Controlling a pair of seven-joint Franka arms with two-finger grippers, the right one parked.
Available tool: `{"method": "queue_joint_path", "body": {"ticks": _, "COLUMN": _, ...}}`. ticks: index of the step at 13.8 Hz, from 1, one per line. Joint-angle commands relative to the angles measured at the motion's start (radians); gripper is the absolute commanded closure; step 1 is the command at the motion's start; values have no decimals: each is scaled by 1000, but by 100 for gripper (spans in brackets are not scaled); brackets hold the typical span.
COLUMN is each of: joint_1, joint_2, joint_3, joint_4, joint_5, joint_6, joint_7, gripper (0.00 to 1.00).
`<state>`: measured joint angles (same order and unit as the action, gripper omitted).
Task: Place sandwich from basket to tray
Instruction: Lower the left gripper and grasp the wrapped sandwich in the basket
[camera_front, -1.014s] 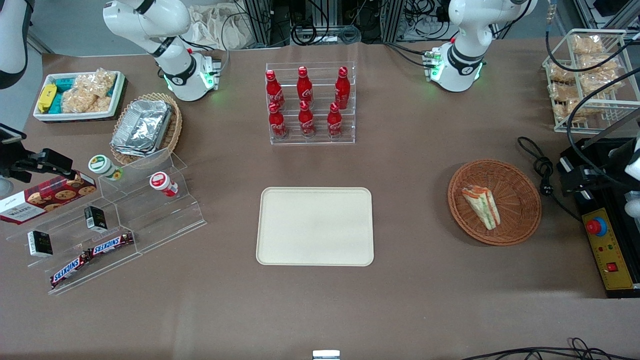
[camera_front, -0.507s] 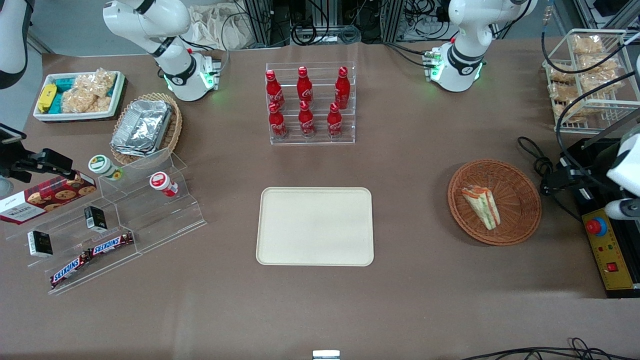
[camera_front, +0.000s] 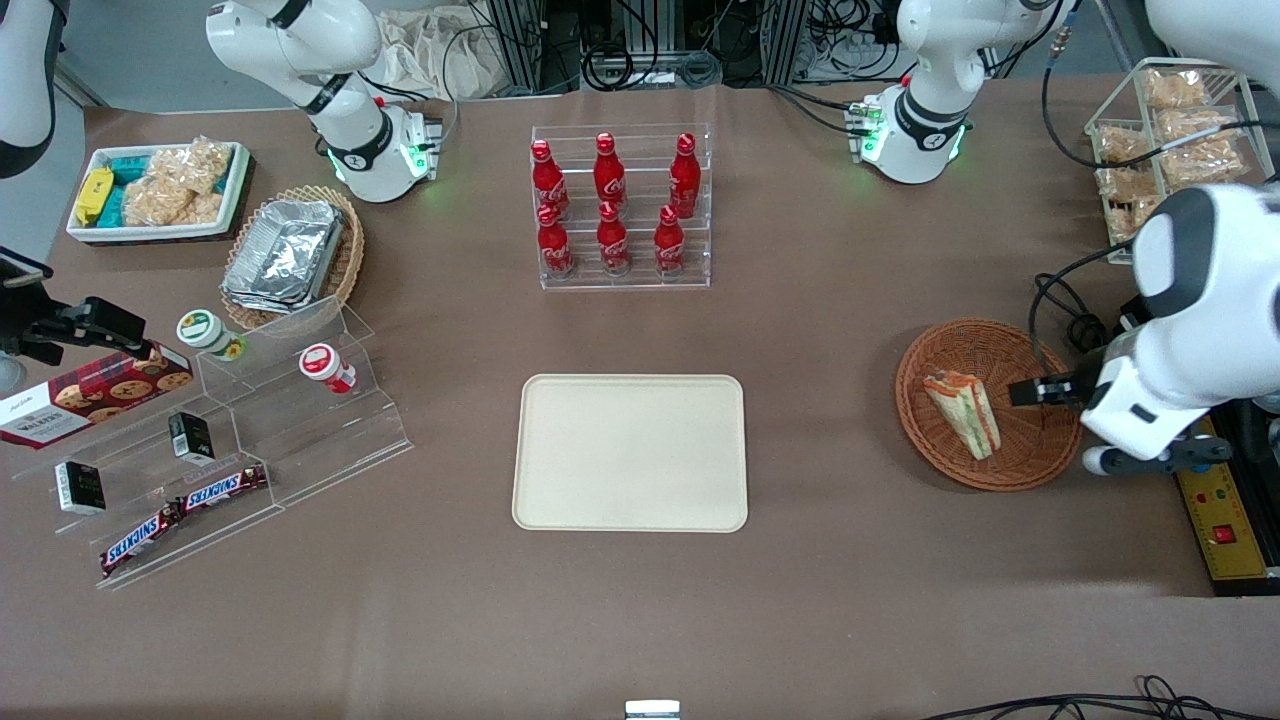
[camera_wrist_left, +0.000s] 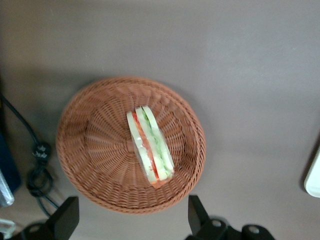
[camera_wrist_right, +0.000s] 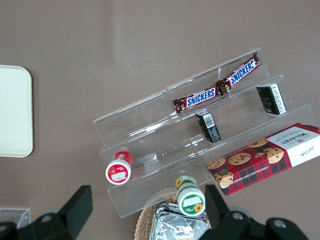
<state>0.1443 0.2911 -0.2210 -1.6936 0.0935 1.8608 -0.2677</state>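
1. Gripper (camera_front: 1030, 391) hangs above the basket's (camera_front: 1040, 440) rim at the working-arm end; fingers (camera_wrist_left: 67, 220) spread wide, nothing between them.
2. Sandwich (camera_front: 965, 413) lies on its side in the basket, around 9 o'clock of the basket's centre in the front view, striped edge up.
3. Wrist view: sandwich (camera_wrist_left: 150, 146) near mid-basket (camera_wrist_left: 95, 150), both fingers at the rim's edge, apart from the sandwich.
4. Tray (camera_front: 630, 452) sits mid-table, well apart from the basket, toward the parked arm's end.
5. 6 bottles (camera_front: 612, 205) in a rack at 12 o'clock of the tray.
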Motion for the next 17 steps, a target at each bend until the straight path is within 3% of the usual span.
{"method": "queue_joint_path", "body": {"ticks": 1, "joint_1": 1, "joint_2": -24, "joint_3": 0, "joint_4": -147, "joint_5": -4, "joint_6": 137, "joint_7": -129, "gripper": 3}}
{"method": "queue_joint_path", "body": {"ticks": 4, "joint_1": 3, "joint_2": 37, "joint_3": 0, "joint_4": -237, "joint_5": 6, "joint_6": 317, "joint_7": -306, "gripper": 3}}
{"method": "queue_joint_path", "body": {"ticks": 11, "joint_1": 11, "joint_2": 65, "joint_3": 6, "joint_4": -406, "joint_5": 52, "joint_6": 541, "joint_7": -323, "gripper": 4}}
{"method": "queue_joint_path", "body": {"ticks": 12, "joint_1": 11, "joint_2": 77, "joint_3": 8, "joint_4": -411, "joint_5": 60, "joint_6": 558, "joint_7": -330, "gripper": 13}}
{"method": "queue_joint_path", "body": {"ticks": 13, "joint_1": 12, "joint_2": 85, "joint_3": 9, "joint_4": -410, "joint_5": 72, "joint_6": 563, "joint_7": -335, "gripper": 29}}
{"method": "queue_joint_path", "body": {"ticks": 14, "joint_1": 12, "joint_2": 89, "joint_3": 9, "joint_4": -406, "joint_5": 77, "joint_6": 558, "joint_7": -343, "gripper": 60}}
{"method": "queue_joint_path", "body": {"ticks": 15, "joint_1": 12, "joint_2": 85, "joint_3": 9, "joint_4": -403, "joint_5": 77, "joint_6": 546, "joint_7": -343, "gripper": 80}}
{"method": "queue_joint_path", "body": {"ticks": 17, "joint_1": 12, "joint_2": 65, "joint_3": 6, "joint_4": -359, "joint_5": 77, "joint_6": 455, "joint_7": -344, "gripper": 95}}
